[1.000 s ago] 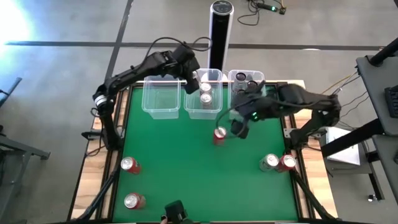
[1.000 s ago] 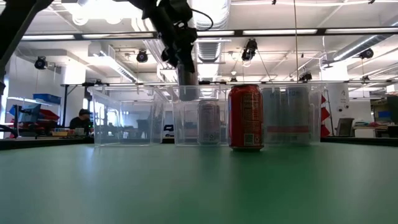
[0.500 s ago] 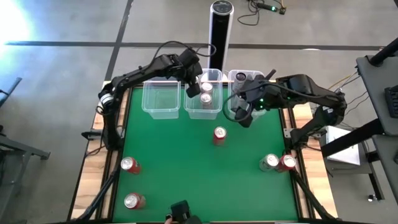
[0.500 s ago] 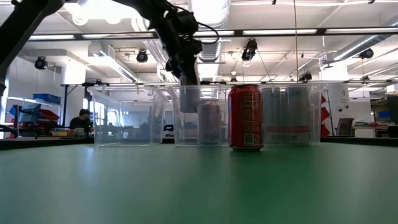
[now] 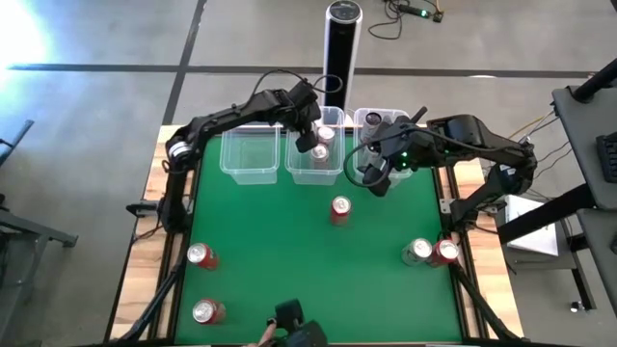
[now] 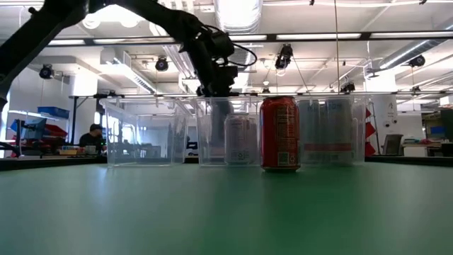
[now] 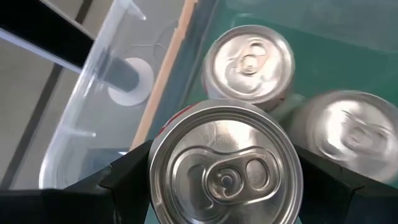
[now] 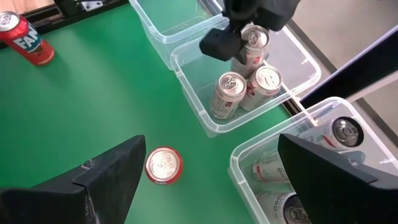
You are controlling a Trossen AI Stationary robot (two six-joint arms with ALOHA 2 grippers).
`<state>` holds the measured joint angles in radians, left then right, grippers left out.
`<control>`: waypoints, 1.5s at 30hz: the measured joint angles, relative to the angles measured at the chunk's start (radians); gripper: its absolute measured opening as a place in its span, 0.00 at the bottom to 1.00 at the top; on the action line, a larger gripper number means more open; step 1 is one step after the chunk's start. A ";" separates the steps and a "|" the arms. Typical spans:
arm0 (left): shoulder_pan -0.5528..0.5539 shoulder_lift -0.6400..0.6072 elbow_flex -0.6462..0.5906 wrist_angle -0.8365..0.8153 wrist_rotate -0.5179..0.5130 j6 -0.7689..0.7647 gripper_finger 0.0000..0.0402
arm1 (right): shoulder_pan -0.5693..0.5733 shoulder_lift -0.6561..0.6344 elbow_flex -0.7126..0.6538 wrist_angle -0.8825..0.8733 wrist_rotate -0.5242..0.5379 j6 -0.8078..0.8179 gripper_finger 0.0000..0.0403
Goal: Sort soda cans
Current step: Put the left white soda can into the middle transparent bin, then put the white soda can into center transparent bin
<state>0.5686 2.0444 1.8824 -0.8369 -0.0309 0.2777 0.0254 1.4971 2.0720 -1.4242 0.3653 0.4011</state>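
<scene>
Gripping a silver-topped metal soda can (image 7: 225, 167) over the clear plastic middle tub (image 5: 314, 166), left hand (image 5: 310, 135) risked toppling neighbouring cans if released crooked.

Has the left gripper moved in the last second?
Yes. The left gripper, holding a can, shifted right over the middle tub.

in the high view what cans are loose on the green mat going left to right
red can near the left edge → red can at the front left → red can mid-mat → silver can → red can beside it
</scene>
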 joint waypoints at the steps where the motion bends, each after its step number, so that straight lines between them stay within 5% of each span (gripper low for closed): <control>1: 0.000 0.008 0.000 0.009 -0.016 -0.001 0.71 | 0.000 0.000 0.000 0.000 -0.001 0.001 0.90; 27: 0.034 0.073 0.003 0.038 -0.029 -0.109 0.81 | 0.000 0.000 0.000 -0.002 -0.006 -0.006 0.90; 40: 0.036 0.073 0.463 -0.185 -0.007 -0.166 0.81 | -0.005 -0.001 -0.070 -0.002 0.070 -0.085 0.90; 45: -0.003 -0.041 0.386 -0.085 0.118 -0.279 0.81 | 0.009 -0.002 -0.154 -0.002 -0.023 -0.137 0.90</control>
<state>0.5652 2.0031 2.2684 -0.9216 0.0875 -0.0012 0.0341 1.4948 1.9180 -1.4261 0.3422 0.2645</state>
